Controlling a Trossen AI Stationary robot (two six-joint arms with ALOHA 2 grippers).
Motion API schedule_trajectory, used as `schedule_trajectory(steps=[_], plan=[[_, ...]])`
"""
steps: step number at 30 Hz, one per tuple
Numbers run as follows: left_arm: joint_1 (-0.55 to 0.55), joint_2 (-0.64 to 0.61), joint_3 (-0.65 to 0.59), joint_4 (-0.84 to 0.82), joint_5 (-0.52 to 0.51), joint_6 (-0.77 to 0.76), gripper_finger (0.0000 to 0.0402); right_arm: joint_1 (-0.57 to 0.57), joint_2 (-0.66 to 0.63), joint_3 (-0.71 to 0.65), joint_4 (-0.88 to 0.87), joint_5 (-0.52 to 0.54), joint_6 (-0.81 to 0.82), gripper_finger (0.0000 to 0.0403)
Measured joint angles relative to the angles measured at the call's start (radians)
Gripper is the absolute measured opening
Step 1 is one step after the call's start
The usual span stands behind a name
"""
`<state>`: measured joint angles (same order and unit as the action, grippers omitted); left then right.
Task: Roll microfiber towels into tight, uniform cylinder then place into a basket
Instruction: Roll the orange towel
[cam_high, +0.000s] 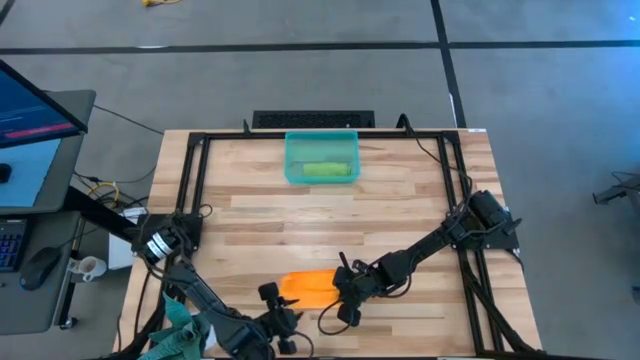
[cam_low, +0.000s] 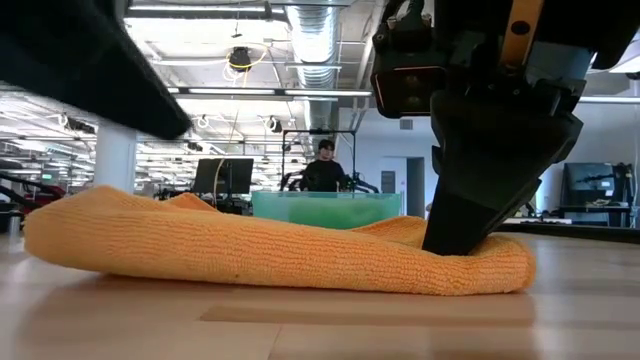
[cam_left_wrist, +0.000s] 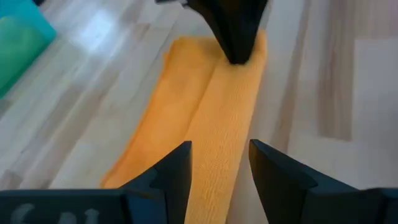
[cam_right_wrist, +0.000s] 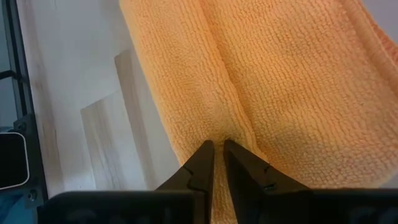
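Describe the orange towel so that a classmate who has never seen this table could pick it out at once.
Start at the wooden table and go to its near edge, opposite the teal basket. There, between the two arms, lies the orange towel, folded flat. It is the only orange cloth; the lime green towel sits rolled inside the basket.

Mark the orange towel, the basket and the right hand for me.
orange towel (cam_high: 305, 286): high view, middle of the folded cloth.
basket (cam_high: 290, 160): high view, left wall.
right hand (cam_right_wrist: 217, 152): right wrist view, between the fingertips pinching the towel's fold.
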<state>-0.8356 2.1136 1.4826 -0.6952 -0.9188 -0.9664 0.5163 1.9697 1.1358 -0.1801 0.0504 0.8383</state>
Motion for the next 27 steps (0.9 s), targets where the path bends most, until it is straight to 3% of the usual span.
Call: schedule_trajectory(steps=[14, 27], plan=[[0.087, 0.051, -0.002, 0.047, 0.065, 0.099, 0.0147, 0.000, 0.000, 0.000, -0.001, 0.000, -0.007, 0.0065], [0.085, 0.127, 0.001, 0.018, 0.079, 0.051, 0.0069, 0.000, 0.000, 0.000, 0.000, 0.001, -0.008, 0.0065]])
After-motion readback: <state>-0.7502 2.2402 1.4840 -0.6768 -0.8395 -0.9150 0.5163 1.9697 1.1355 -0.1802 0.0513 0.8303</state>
